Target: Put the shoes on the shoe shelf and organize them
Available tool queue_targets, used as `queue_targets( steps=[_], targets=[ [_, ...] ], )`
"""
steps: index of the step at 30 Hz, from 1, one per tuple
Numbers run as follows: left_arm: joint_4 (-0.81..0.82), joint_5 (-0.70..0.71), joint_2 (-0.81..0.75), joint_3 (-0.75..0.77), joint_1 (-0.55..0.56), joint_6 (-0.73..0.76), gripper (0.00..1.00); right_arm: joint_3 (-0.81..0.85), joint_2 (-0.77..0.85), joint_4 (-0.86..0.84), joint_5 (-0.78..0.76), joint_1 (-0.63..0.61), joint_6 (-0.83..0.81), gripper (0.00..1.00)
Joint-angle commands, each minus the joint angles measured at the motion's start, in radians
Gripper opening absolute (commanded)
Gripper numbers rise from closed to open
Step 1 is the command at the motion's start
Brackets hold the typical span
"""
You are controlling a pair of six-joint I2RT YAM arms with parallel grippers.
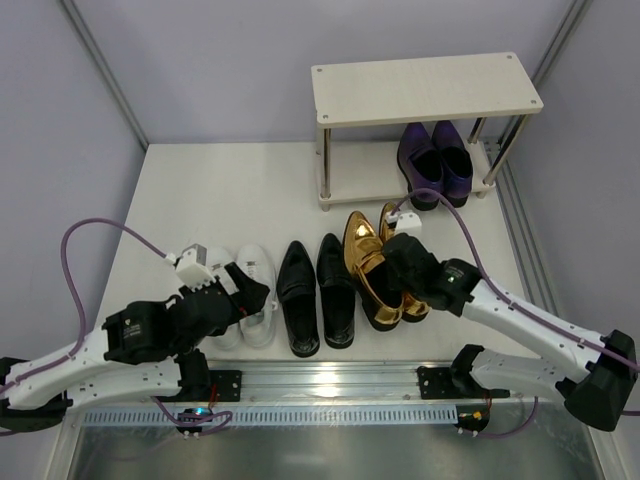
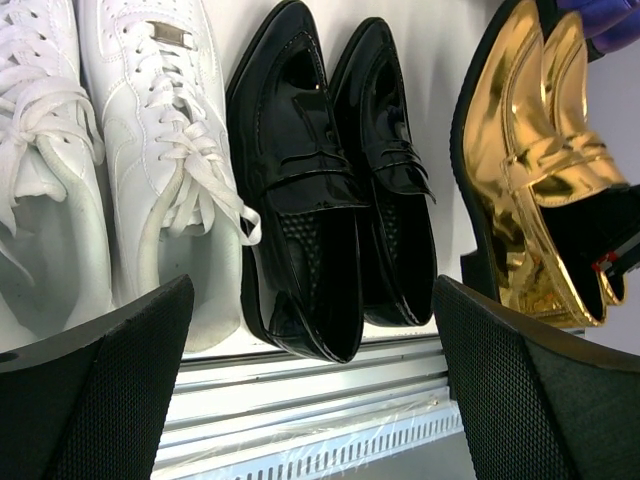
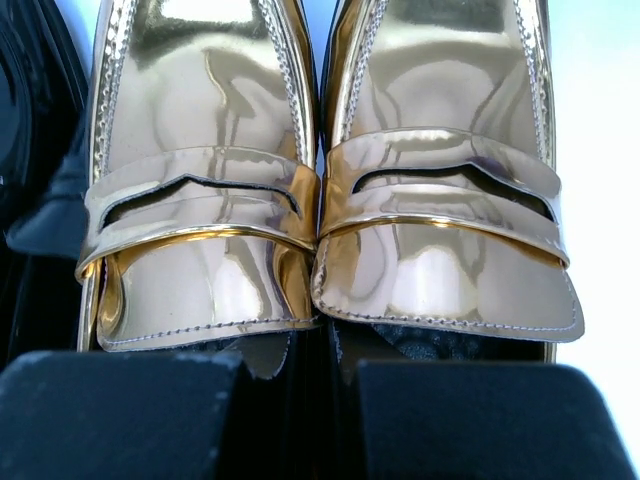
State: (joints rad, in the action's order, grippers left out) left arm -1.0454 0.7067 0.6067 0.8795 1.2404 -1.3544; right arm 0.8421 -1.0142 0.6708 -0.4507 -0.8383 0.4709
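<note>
The gold loafers (image 1: 368,265) are held side by side above the table, right of the black loafers (image 1: 315,295) and the white sneakers (image 1: 255,270). My right gripper (image 1: 400,270) holds the gold pair by the shoe openings. In the right wrist view one of its fingers (image 3: 120,420) is in each of the gold loafers (image 3: 200,200), and it is shut on their touching inner sides. My left gripper (image 1: 245,290) hovers open over the sneakers' heel end with nothing between its pads (image 2: 90,400). The purple loafers (image 1: 435,160) stand on the lower board of the shoe shelf (image 1: 425,90), at the right.
An aluminium rail (image 1: 330,385) runs along the table's near edge, just behind the shoes' heels. Pale walls close in the table on the left, back and right. Purple cables loop from both wrists. The shelf's top board and lower left half hold nothing.
</note>
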Motion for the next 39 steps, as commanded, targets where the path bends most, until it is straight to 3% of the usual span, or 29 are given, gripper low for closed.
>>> queue_targets(
  steps=[1, 13, 24, 39],
  targets=[
    [0.028, 0.033, 0.013, -0.002, -0.004, -0.008, 0.99, 0.149, -0.064, -0.221, -0.127, 0.004, -0.090, 0.04],
    [-0.022, 0.034, -0.035, -0.017, -0.004, -0.060, 0.98, 0.451, -0.333, -0.385, -0.108, 0.172, -0.235, 0.04],
    [-0.070, 0.050, -0.054, -0.010, -0.004, -0.077, 0.98, 0.617, -0.558, -0.503, 0.095, 0.321, -0.328, 0.04],
    [-0.182, 0.079, -0.096, 0.030, -0.004, -0.100, 0.99, 0.816, -0.797, -0.659, 0.135, 0.346, -0.390, 0.04]
  ],
)
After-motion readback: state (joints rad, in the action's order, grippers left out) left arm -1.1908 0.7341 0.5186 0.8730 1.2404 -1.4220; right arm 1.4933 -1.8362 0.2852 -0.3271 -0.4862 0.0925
